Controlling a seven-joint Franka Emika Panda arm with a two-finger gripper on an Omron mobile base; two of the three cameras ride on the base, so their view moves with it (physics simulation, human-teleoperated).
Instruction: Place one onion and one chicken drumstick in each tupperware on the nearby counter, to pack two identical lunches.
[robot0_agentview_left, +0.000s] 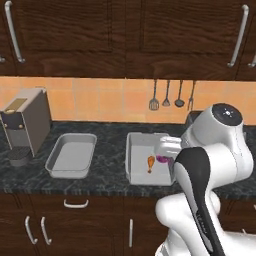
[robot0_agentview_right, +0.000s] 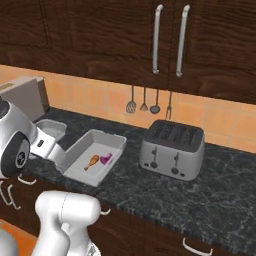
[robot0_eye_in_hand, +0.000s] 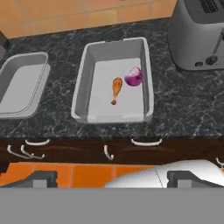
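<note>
Two light-grey tupperwares stand side by side on the black counter (robot0_agentview_left: 110, 167). The right tupperware (robot0_agentview_left: 134, 160) (robot0_eye_in_hand: 83, 83) holds one orange-brown chicken drumstick (robot0_agentview_left: 150, 163) (robot0_eye_in_hand: 116, 89) and one purple onion (robot0_agentview_left: 162, 159) (robot0_eye_in_hand: 134, 77), lying close together. The left tupperware (robot0_agentview_left: 72, 155) (robot0_eye_in_hand: 22, 85) has nothing in it. My gripper (robot0_eye_in_hand: 114, 178) hangs above the counter's front edge, before the right tupperware. It is open, with the fingertips (robot0_eye_in_hand: 41, 177) wide apart and nothing between them. In the right base view the drumstick (robot0_agentview_right: 92, 161) and onion (robot0_agentview_right: 106, 159) lie in the nearer tupperware (robot0_agentview_right: 82, 172).
A silver-grey toaster (robot0_agentview_right: 172, 147) (robot0_eye_in_hand: 199, 35) stands right of the filled tupperware. A coffee machine (robot0_agentview_left: 25, 125) stands at the counter's left end. Utensils (robot0_agentview_left: 170, 95) hang on the tiled wall. Wall cabinets hang above, and drawers with handles (robot0_eye_in_hand: 144, 142) sit below the counter.
</note>
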